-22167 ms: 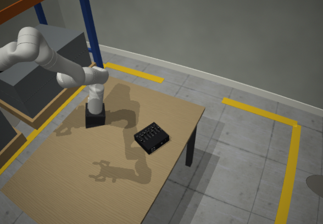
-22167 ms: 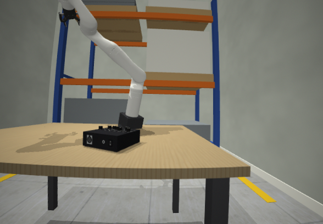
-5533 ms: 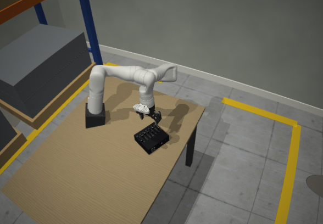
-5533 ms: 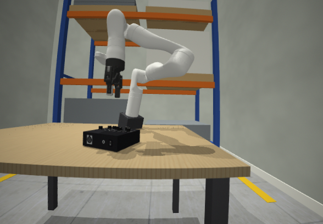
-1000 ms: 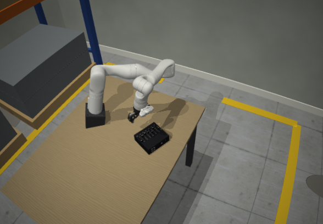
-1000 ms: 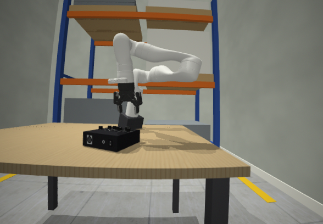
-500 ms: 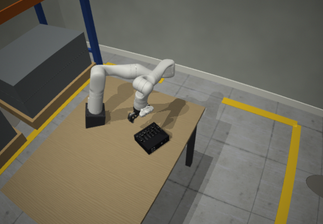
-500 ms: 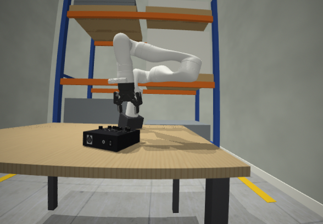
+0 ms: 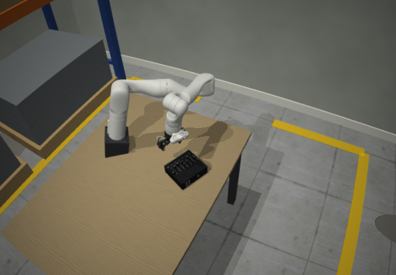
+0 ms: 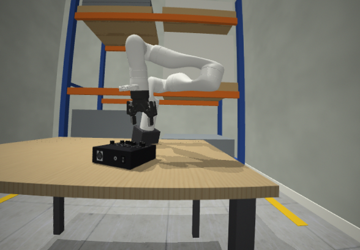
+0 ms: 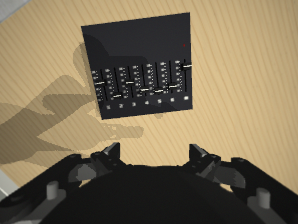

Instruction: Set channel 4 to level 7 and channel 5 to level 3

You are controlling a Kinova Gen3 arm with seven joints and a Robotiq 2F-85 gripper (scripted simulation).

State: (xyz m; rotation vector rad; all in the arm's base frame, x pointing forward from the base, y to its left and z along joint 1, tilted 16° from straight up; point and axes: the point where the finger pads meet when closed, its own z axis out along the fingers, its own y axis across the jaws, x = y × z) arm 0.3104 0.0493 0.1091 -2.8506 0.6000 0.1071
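Observation:
The black lighting desk [image 9: 192, 173] [image 10: 141, 157] [image 11: 137, 42] stands flat on the table. In the wrist view it is slightly turned, with its row of faders towards the gripper. The channel 4 cap [image 11: 144, 90] is in the lower part of its slot. The channel 5 cap [image 11: 158, 91] is low too, near the bottom of its slot. Their exact levels are too small to read. My gripper [image 9: 172, 144] [image 10: 142, 123] [image 11: 154, 150] is open and empty, pointing down. It hangs above the table beside the desk's numbered edge, higher than the caps, touching nothing.
Neighbouring caps stand close: channel 3 [image 11: 130, 82] and channel 6 [image 11: 172, 86]. The rightmost cap [image 11: 186, 66] stands high. The wooden table [image 9: 111, 209] [image 10: 196, 175] bears the arm's black base [image 9: 116, 147]. A storage rack [image 10: 240, 102] stands behind the arm.

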